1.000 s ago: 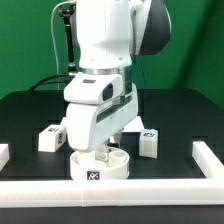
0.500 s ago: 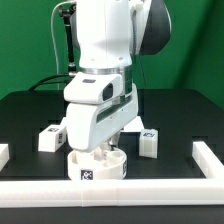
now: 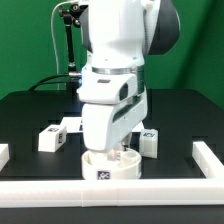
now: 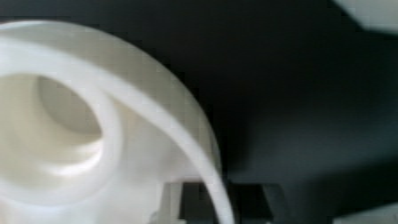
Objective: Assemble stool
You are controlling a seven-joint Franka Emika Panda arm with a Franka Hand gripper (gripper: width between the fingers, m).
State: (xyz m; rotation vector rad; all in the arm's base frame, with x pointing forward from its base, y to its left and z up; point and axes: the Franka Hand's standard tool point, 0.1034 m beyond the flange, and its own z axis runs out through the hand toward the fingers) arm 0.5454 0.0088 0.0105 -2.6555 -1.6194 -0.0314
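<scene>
just behind the front rail, the gripper holds the round seat by its wall

the gripper [image 3: 113, 153] reaches straight down from the white arm [image 3: 110, 60] into the seat [image 3: 100, 172], which sits flat on the black table [image 3: 180, 115] just beside the front rail [image 3: 160, 191], its square tag facing that rail; in the blurred wrist view the seat [image 4: 71, 110] fills the left part of the picture and its curved wall runs down between the two dark fingertips [image 4: 254, 198], so the gripper [image 4: 214, 200] looks closed on that wall with no slack showing; one leg lies on the table to the exterior view's left of the seat, apart from it, and another leg [image 3: 149, 142] stands near the seat on the exterior view's right
</scene>
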